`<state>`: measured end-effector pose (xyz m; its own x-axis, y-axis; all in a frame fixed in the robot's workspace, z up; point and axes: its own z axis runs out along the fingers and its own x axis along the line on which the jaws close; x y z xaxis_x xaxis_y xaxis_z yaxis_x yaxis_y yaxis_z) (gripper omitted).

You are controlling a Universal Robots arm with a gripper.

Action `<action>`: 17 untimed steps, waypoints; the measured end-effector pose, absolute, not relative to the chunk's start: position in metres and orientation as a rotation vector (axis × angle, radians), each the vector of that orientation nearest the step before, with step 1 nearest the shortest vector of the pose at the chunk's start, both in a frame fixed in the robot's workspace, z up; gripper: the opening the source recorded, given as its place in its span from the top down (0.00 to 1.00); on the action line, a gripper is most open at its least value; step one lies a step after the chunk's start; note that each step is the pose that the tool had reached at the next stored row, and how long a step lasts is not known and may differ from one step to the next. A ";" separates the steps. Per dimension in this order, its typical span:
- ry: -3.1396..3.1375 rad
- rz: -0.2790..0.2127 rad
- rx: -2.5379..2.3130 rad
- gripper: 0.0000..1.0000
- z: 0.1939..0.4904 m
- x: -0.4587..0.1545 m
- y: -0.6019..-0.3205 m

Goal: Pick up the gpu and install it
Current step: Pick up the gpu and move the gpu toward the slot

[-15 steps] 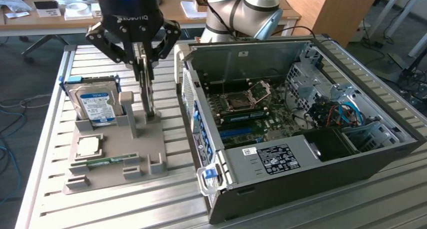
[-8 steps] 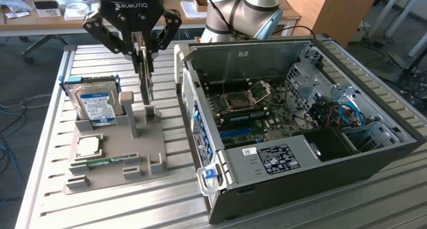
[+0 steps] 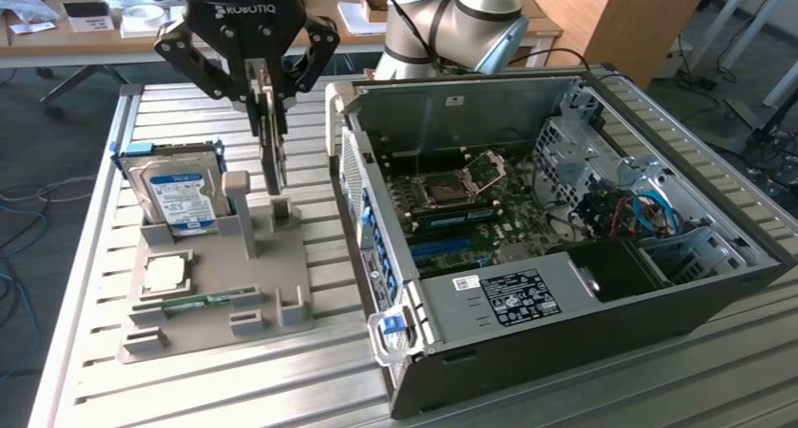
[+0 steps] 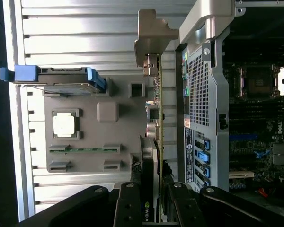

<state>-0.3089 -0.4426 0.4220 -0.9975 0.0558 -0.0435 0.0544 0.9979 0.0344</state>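
So the gripper (image 3: 272,96) has its fingers (image 3: 294,73) clamped on the gpu (image 3: 272,157), one on each flat face, pinching it near its upper edge. The card hangs edge-on and pretty much upright. In the exterior view it's just a thin dark strip dropping straight down from the fingertips.

It sits over the grey holder (image 3: 280,260), at the end nearest the open computer case (image 3: 599,316). Its lower edge is well above the little slot posts there. It's clear of the slot.

From the wrist view the gpu (image 4: 150,156) runs away from the gripper (image 4: 154,203) in the gap between the holder (image 4: 90,127) and the perforated back panel of the case (image 4: 201,94), with the silver bracket (image 4: 154,33) at its far end. It's near the case wall but apart from it.

The other parts sit in the holder:
- The blue-labelled hard drive (image 3: 178,196) stands on edge in its blue frame, on the exterior view's left of the card.
- A CPU chip (image 3: 166,274) lies flat in its square pocket.
- A green memory stick (image 3: 200,304) lies in its groove, just beside the chip.

The case lies on its side with the panel off (you can see right into it). The motherboard (image 3: 487,222) faces up and the CPU socket (image 3: 455,185) is open. All of it rests on a slatted metal table (image 3: 249,381).
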 end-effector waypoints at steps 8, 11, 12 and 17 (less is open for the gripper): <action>3.103 0.051 0.086 0.73 0.425 -0.304 -0.443; 3.107 0.051 0.086 0.73 0.426 -0.298 -0.443; 3.108 0.051 0.086 0.73 0.426 -0.296 -0.443; 3.117 0.051 0.087 0.73 0.426 -0.281 -0.443</action>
<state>-0.2806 -0.4426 0.4265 -0.9982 0.0559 -0.0222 0.0552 0.9979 0.0333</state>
